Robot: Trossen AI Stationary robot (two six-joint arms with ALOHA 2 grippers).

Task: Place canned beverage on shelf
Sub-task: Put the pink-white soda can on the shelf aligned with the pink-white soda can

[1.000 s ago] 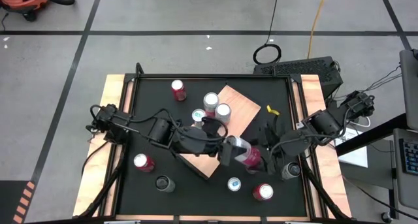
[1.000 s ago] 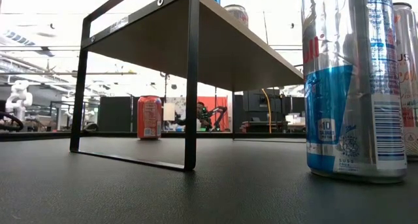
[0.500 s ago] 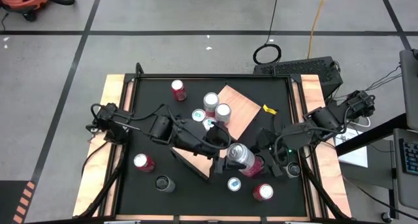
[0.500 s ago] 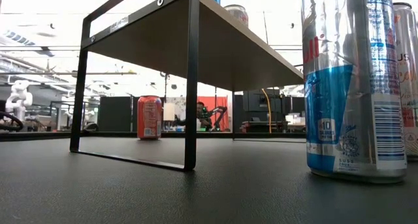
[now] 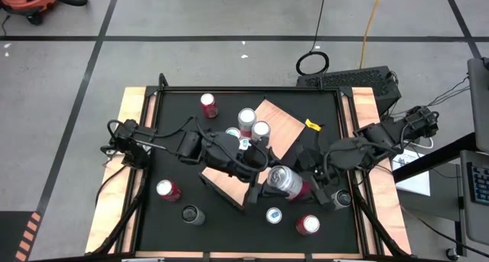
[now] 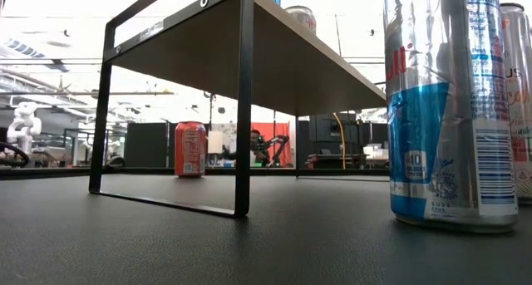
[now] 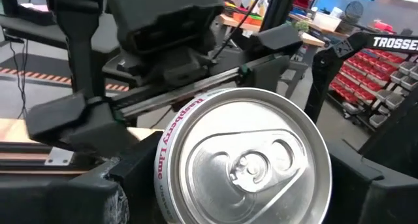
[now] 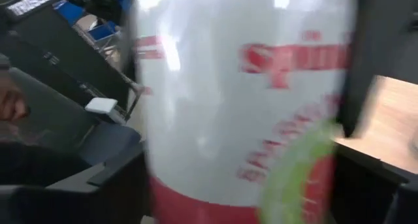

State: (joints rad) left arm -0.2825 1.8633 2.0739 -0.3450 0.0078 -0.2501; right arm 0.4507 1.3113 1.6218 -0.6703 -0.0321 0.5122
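A white-and-red canned beverage (image 5: 286, 182) with a silver top (image 7: 251, 162) is held tilted in the air just off the near right side of the shelf (image 5: 281, 127), a tan wooden board on black legs (image 6: 243, 102). My left gripper (image 5: 266, 184) is shut on it. My right gripper (image 5: 309, 174) is open right behind the can, facing it. The can's side fills the right wrist view (image 8: 241, 100). I cannot tell whether the right fingers touch it. Four cans (image 5: 246, 118) stand on the shelf. My left gripper pinches the can's side wall just below its top rim (image 7: 163, 165), one finger (image 7: 114, 194) on each side. The fingers come from the table's left. The can is lifted clear of the table and tilted, its top toward the left arm.
Loose cans stand on the black tabletop: red ones (image 5: 208, 104), (image 5: 168, 189), (image 5: 307, 224), a blue-and-silver one (image 5: 273, 215) and dark ones (image 5: 192, 214), (image 5: 341, 198). The low view shows a blue-and-silver can (image 6: 453, 110) close by and a red one (image 6: 190, 149) beyond the shelf.
My left gripper has carried the can a little toward the table's right and near edges and turned it, so its silver top now faces more upward. My right arm has drawn slightly toward the far edge behind the can.
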